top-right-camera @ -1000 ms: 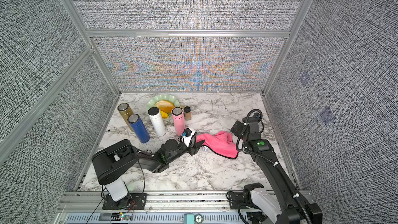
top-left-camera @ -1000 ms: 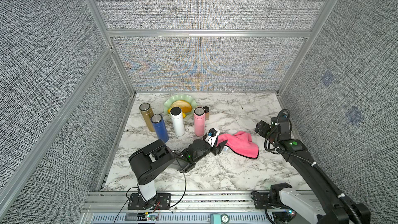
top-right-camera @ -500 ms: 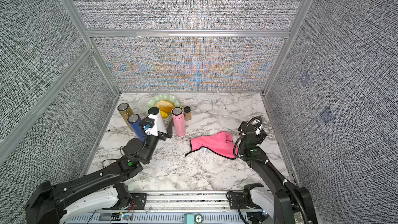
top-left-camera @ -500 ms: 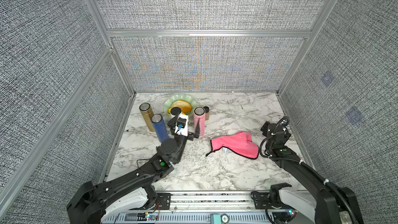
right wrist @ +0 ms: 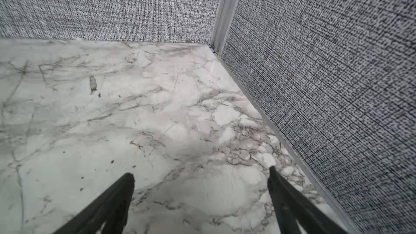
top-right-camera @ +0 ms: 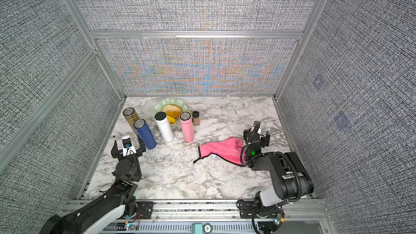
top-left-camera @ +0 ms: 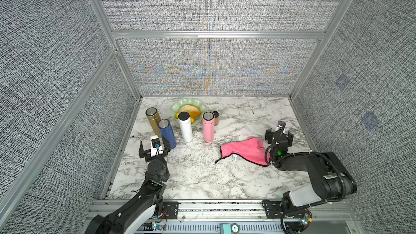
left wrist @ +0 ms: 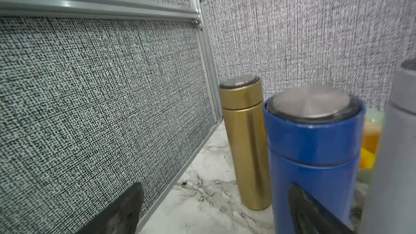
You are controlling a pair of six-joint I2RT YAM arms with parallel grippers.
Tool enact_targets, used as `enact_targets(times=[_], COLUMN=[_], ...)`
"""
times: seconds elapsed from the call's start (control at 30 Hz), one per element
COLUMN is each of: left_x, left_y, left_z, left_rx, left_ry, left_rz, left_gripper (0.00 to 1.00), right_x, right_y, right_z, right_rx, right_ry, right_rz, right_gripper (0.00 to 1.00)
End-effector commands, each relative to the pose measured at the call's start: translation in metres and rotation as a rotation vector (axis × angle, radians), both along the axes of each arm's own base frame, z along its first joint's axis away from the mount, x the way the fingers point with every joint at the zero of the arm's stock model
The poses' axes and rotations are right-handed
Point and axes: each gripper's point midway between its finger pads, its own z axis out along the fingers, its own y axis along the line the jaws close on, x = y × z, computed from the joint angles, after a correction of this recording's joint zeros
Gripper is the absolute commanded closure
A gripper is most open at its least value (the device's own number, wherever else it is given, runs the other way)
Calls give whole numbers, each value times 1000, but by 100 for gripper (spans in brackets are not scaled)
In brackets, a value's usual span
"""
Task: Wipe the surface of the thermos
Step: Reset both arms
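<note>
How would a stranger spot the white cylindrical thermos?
On the marble tabletop, four upright thermoses stand far left, near a pale green scalloped plate. The white cylindrical thermos is third from the left wall, between the blue thermos and the pink thermos, and alone among them has a black lid.

Gold thermos (top-left-camera: pixel 154 121) and white thermos (top-left-camera: pixel 186 129) crowd the blue thermos (top-left-camera: pixel 167 135). The table (top-left-camera: pixel 202 172) in front of it is passable.

Gold thermos (top-left-camera: pixel 153 121), blue thermos (top-left-camera: pixel 167 135), white thermos (top-left-camera: pixel 186 130), pink thermos (top-left-camera: pixel 208 130), upright; cloth (top-left-camera: pixel 244 151) rumpled
</note>
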Motion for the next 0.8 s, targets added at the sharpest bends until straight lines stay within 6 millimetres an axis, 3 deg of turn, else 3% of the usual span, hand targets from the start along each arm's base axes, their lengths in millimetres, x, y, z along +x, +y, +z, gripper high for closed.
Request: enact_targets(times=[0.0, 0.1, 0.13, 0.27, 0.4, 0.6, 0.77], left_x=[10, 23, 26, 31, 48, 29, 29], left_y=[4, 8, 8, 5, 1, 8, 2], left_z=[3, -14, -15, -6, -13, -3, -12], left_rx=[-35, -8, 8, 71, 123, 84, -13], left_ry=[-48, 4, 2, -47, 17, -62, -29], left_rz=[17, 50, 60, 59, 70, 81, 8], left_gripper=[1, 1, 0, 1, 0, 1, 0], right_x=[1, -1, -4, -5, 2, 4, 4], right_y=[5, 4, 2, 0, -2, -1, -1], right_z=[7, 2, -6, -8, -8, -9, -8], right_rx=[28, 86, 134, 141, 130, 134, 131], right_ry=[-54, -73, -73, -70, -66, -61, -62], right_rz=[57, 110, 139, 140, 126, 131, 132], right_gripper=[3, 5, 6, 6, 1, 1, 1])
